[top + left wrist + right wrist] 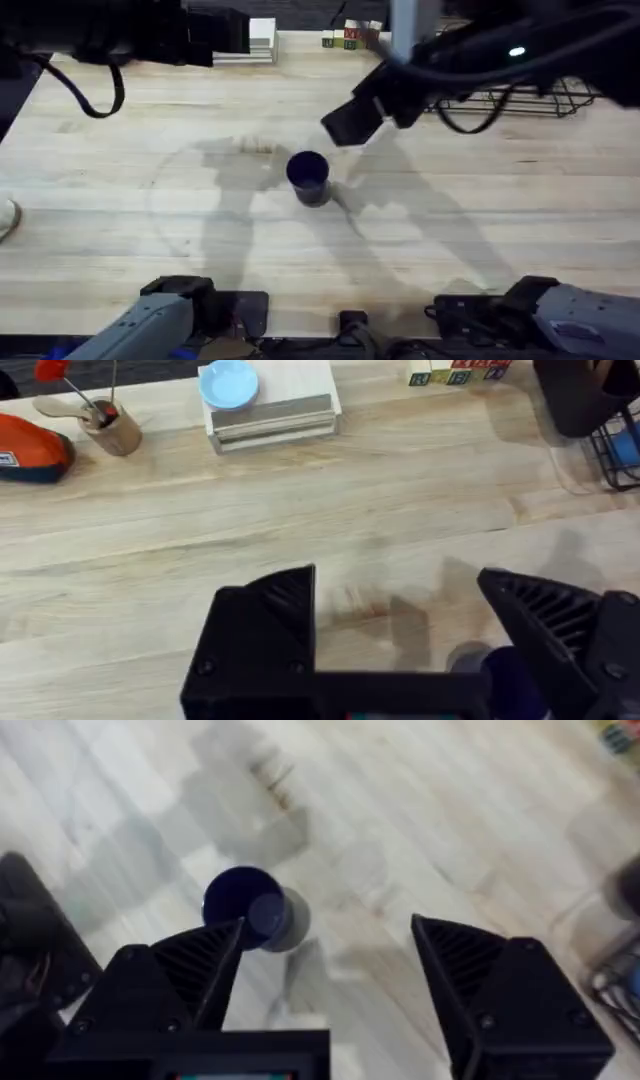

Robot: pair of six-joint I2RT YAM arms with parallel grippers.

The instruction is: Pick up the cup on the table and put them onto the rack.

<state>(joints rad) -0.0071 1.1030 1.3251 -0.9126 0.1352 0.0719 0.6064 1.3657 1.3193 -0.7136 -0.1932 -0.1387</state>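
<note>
- Overhead: navy cup (308,177) upright, alone mid-table (120,200). Right gripper (352,118) hangs just beyond it, apart from it. Rack (530,98) at the far right edge.
- Left wrist: left gripper (400,625) spread wide over bare wood, holding nothing; a bit of light-blue cup (625,448) behind the rack wires.
- Right wrist: fingers (200,965) parted, empty; navy cup sits beside one finger.

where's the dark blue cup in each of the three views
Overhead: the dark blue cup stands upright mid-table, below and left of the right gripper.
Left wrist: a dark blue rim at the bottom edge beside the gripper's finger, probably the same cup.
Right wrist: open mouth seen from above, just beyond one finger.
Shared landmark: the black wire rack.
</note>
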